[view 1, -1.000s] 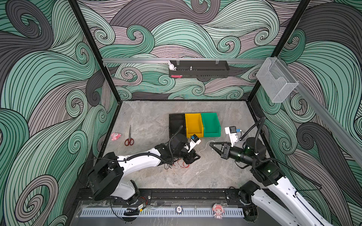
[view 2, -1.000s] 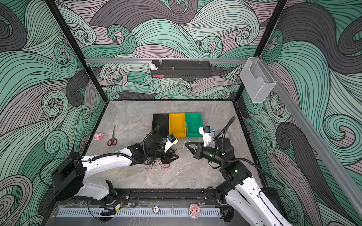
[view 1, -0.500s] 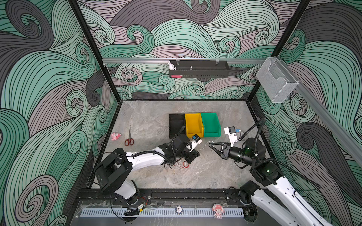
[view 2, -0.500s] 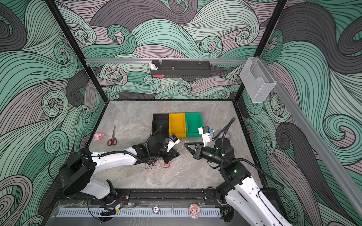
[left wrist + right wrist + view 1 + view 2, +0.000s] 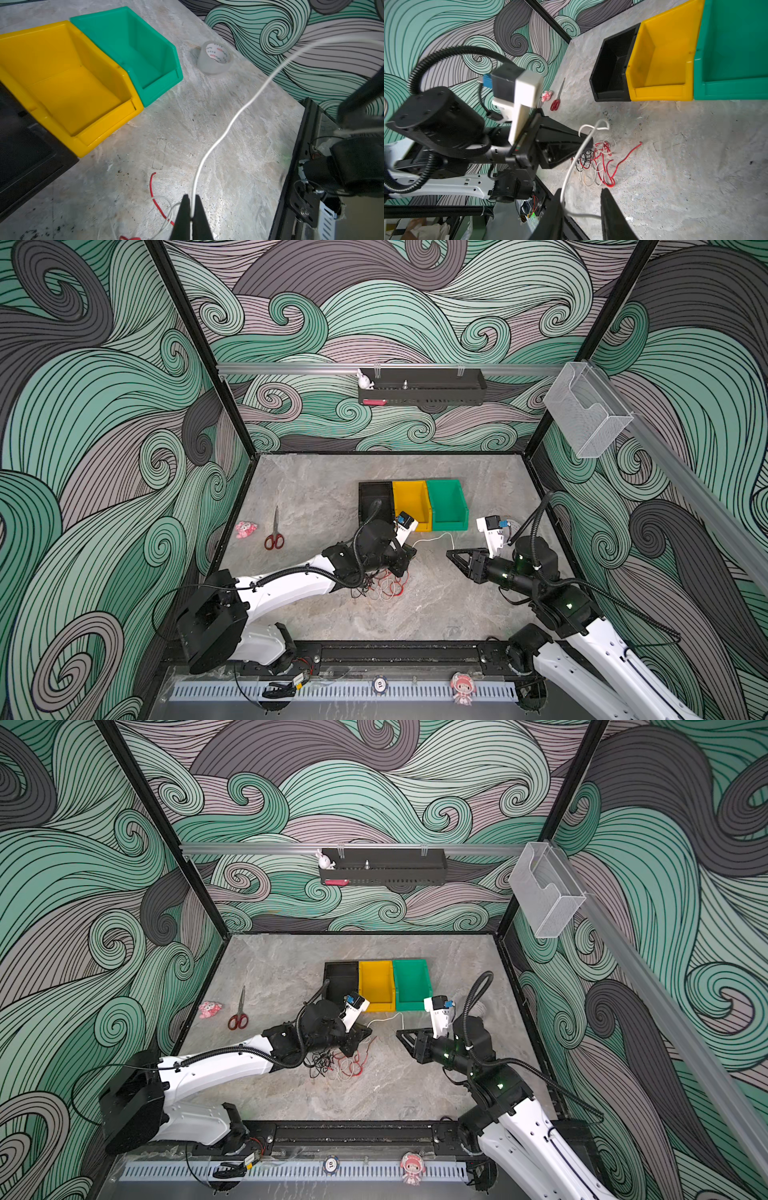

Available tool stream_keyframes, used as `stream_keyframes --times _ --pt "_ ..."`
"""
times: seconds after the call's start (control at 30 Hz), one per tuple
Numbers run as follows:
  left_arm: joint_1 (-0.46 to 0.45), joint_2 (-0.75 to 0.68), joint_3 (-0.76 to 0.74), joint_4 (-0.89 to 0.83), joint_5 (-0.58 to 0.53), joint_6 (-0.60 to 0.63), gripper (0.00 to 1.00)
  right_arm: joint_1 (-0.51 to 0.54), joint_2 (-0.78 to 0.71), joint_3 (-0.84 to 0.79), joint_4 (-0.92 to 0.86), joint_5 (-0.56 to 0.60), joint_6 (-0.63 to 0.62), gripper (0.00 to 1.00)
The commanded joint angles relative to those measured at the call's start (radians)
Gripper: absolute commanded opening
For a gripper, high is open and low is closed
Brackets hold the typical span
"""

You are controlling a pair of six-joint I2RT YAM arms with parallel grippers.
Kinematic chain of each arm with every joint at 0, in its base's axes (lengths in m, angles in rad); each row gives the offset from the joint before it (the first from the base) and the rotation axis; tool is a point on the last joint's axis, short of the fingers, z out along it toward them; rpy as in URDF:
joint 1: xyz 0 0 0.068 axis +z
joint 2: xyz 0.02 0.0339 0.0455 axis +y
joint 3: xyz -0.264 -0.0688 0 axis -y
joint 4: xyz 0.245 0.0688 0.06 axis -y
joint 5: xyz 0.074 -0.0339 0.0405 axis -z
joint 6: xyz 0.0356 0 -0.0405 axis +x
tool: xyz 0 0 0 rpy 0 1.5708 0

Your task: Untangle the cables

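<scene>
- Left hand [image 5: 192, 204] clenched on white cable [image 5: 228, 126].
- Right hand [image 5: 581, 193] released, jaws apart; white cable crosses the gap.
- Other cables [image 5: 600, 164] tangled on bench [image 5: 685, 166] beside left hand.

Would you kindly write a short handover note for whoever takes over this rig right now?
Left gripper: shut on the white cable, right next to the tangle.
Right gripper: open; the same white cable lies loose between its jaws, not gripped.
Cables: the tangle of red, black and white cables lies on the table, beside the left gripper.
Done: one white cable is drawn partly out and runs from one gripper to the other.
Left: the rest is knotted together; no cable lies fully apart.
</scene>
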Motion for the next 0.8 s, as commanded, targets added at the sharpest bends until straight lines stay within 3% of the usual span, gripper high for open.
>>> stream_keyframes --times 0.0,0.23,0.4,0.57,0.77 --pt "-0.003 -0.041 0.045 -0.073 -0.096 -0.087 0.0 -0.005 -0.003 -0.048 -0.034 0.028 -0.024 0.33" --pt "-0.001 -0.109 0.049 -0.093 -0.144 -0.165 0.0 -0.004 0.074 -0.18 0.176 -0.064 0.056 0.38" --pt "0.0 -0.171 0.059 -0.107 -0.16 -0.199 0.0 0.018 0.246 -0.221 0.388 -0.127 0.114 0.4" --pt "0.0 -0.225 0.052 -0.117 -0.184 -0.229 0.0 0.12 0.418 -0.199 0.536 -0.095 0.1 0.53" --pt "0.001 -0.281 0.041 -0.118 -0.195 -0.259 0.0 0.213 0.616 -0.139 0.651 -0.047 0.075 0.57"
